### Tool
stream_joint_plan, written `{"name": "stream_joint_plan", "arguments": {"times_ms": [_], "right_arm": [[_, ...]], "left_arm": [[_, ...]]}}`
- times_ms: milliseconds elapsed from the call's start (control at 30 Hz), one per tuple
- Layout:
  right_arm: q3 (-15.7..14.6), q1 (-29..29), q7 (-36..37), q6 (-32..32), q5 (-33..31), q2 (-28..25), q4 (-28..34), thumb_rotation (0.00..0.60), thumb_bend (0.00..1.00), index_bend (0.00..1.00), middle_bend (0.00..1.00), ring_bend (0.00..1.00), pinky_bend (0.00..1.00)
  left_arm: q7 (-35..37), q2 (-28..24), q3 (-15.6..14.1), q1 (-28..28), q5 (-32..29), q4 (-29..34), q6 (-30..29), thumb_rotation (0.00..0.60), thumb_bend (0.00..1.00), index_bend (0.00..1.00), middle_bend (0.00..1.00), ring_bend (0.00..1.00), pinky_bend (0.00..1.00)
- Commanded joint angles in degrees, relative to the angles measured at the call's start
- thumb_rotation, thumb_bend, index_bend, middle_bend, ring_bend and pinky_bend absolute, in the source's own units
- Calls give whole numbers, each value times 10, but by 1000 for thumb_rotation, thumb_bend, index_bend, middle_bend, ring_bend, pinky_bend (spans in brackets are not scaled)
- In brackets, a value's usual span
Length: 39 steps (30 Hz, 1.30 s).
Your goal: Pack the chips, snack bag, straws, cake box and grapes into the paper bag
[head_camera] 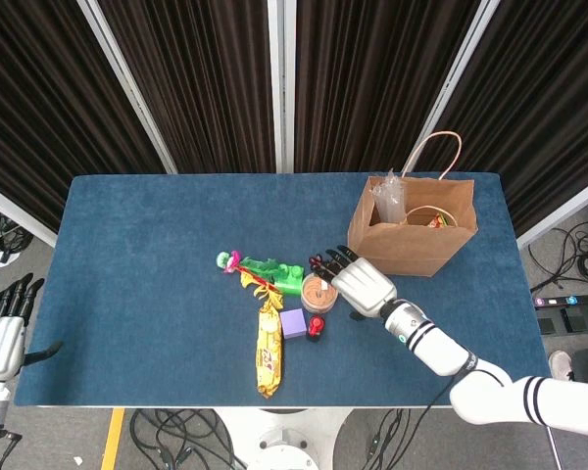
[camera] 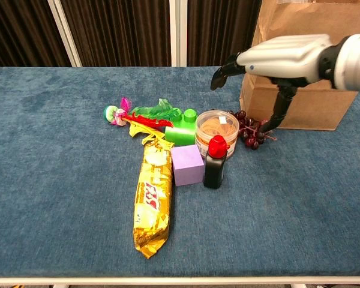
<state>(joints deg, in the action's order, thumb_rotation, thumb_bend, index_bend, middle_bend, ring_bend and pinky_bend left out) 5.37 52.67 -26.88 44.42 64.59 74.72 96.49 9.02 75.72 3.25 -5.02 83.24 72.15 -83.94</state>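
Right hand [camera: 280,58] hovered over the grapes [camera: 251,129], fingers spread, holding nothing (thumb tip reached down beside them). Grapes lay on the bench [camera: 60,180] at 3 o'clock of the round tub [camera: 216,129], near the paper bag [camera: 306,90]. Left hand [head_camera: 2,338] hung off the bench, fingers apart and empty.

The long yellow snack bag [camera: 151,201] has red letters on it, but they are too blurry and small to read. No other words, numbers or signs can be read on any of the things on the surface.
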Motion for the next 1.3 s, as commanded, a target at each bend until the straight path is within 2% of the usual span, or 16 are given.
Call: {"name": "stream_joint_plan", "arguments": {"times_ms": [33,233,567,1000,1300], "right_arm": [[2,22,-30,-14,-38,46,-45,600,0,160,151,4,54],[0,39,-38,-26,-59,94,-93,600,0,159,152,4,54],[2,61,-31,-48,-80,132,-150,600,0,156,171,12,59],[-9,62,-17,-44,-65,147,-158,600,0,205,202,46,75],[-15,64,-26,-41,-72,152,-170,600,0,304,271,102,118]], "left_arm": [[5,1,-1,2,-1,-5,-1,600,88,45,9,0,117],[12,2,2,3,-4,-15,0,600,88,45,9,0,117],[17,5,3,2,-6,-21,5,600,88,45,9,0,117],[22,7,4,4,-7,-26,6,600,88,45,9,0,117],[28,7,4,5,-9,-31,7,600,88,45,9,0,117]]}}
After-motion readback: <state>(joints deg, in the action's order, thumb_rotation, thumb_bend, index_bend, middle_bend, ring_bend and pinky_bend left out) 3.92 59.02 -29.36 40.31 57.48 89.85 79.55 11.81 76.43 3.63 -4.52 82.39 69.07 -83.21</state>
